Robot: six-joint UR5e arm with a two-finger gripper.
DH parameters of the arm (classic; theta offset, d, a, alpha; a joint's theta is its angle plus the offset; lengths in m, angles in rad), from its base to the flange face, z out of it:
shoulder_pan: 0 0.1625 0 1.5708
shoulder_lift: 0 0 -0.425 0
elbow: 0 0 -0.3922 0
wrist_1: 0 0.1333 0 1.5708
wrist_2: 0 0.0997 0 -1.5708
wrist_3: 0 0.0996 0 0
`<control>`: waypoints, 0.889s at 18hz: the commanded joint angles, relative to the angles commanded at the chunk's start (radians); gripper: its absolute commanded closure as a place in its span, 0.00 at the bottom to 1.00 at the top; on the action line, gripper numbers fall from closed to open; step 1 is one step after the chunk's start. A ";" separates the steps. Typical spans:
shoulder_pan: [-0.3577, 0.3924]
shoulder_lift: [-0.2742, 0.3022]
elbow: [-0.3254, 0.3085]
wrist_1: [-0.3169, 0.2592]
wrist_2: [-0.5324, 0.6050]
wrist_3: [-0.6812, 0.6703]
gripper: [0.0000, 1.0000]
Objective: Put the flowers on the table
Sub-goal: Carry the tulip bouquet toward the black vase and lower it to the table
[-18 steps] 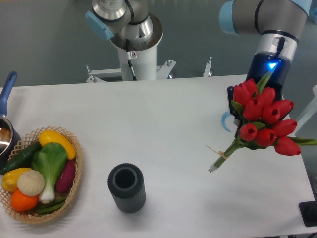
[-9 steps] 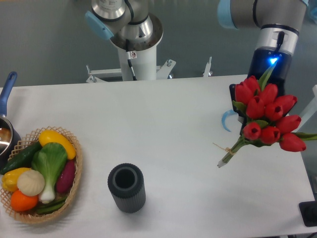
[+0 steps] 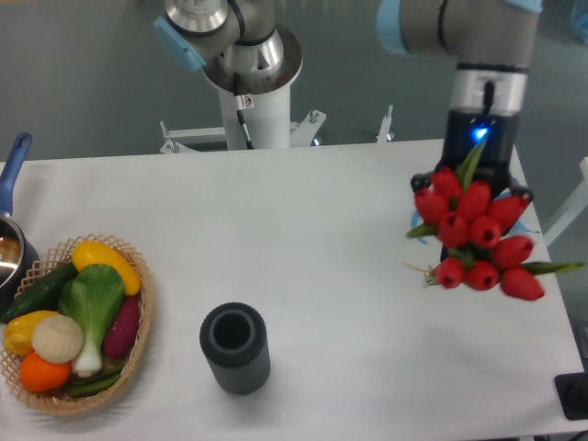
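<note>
The claw (image 3: 470, 213) sits behind the red tulips (image 3: 474, 237), so its fingers and how they stand cannot be seen; the tulip stems are almost wholly covered by the blooms, with only a thin string end showing at the left; the blooms are slightly blurred; a curl of blue ribbon (image 3: 413, 220) is mostly hidden behind them; the saucepan (image 3: 11, 241) is cut off by the left edge; a black object (image 3: 573, 395) is cut off at the lower right corner, its kind unclear.
</note>
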 joint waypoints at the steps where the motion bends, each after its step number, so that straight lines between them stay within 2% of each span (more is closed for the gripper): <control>1: -0.020 -0.009 -0.002 -0.005 0.048 0.012 0.63; 5: -0.080 -0.057 0.003 -0.008 0.213 0.046 0.63; 8: -0.104 -0.095 -0.002 -0.051 0.361 0.152 0.63; 11: -0.115 -0.132 0.001 -0.075 0.462 0.184 0.63; 14: -0.146 -0.182 0.004 -0.069 0.591 0.187 0.63; 16: -0.160 -0.219 0.009 -0.068 0.616 0.187 0.63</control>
